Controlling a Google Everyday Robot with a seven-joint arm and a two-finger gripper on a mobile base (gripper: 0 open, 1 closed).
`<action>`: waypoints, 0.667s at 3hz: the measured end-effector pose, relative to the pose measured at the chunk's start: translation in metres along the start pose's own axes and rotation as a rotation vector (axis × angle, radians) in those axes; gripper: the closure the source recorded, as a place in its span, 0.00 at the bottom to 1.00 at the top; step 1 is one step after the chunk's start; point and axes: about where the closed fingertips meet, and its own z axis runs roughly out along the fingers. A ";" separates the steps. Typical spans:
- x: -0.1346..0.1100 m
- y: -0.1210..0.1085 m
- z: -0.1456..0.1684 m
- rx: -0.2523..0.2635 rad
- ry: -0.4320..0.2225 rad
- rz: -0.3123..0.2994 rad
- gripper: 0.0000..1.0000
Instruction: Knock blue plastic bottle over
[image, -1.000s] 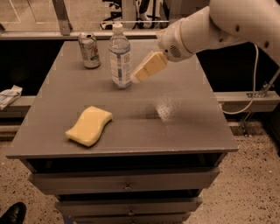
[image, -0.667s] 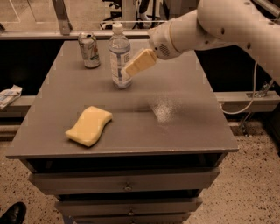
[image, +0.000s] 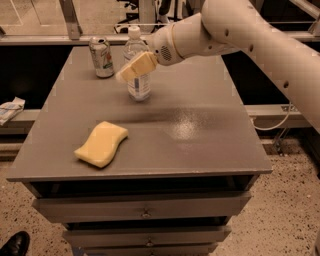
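Observation:
The blue plastic bottle (image: 138, 82) stands upright at the back middle of the grey table (image: 200, 135), clear with a white cap. My gripper (image: 122, 75) reaches in from the right on the white arm. Its tan fingers (image: 136, 66) lie across the front of the bottle's upper body, their tips just past its left side. The middle of the bottle is hidden behind them.
A metal soda can (image: 102, 57) stands to the left of the bottle near the table's back edge. A yellow sponge (image: 101, 143) lies at the front left. Drawers (image: 145, 212) sit below the tabletop. A dark shoe (image: 14, 243) is on the floor at lower left.
My arm has swung left, and the gripper has gone from the bottle's right side to across its front. The bottle still stands upright in the same spot.

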 end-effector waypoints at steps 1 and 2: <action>0.003 0.001 0.014 -0.010 0.002 0.016 0.25; 0.010 -0.011 0.008 0.040 0.014 0.027 0.48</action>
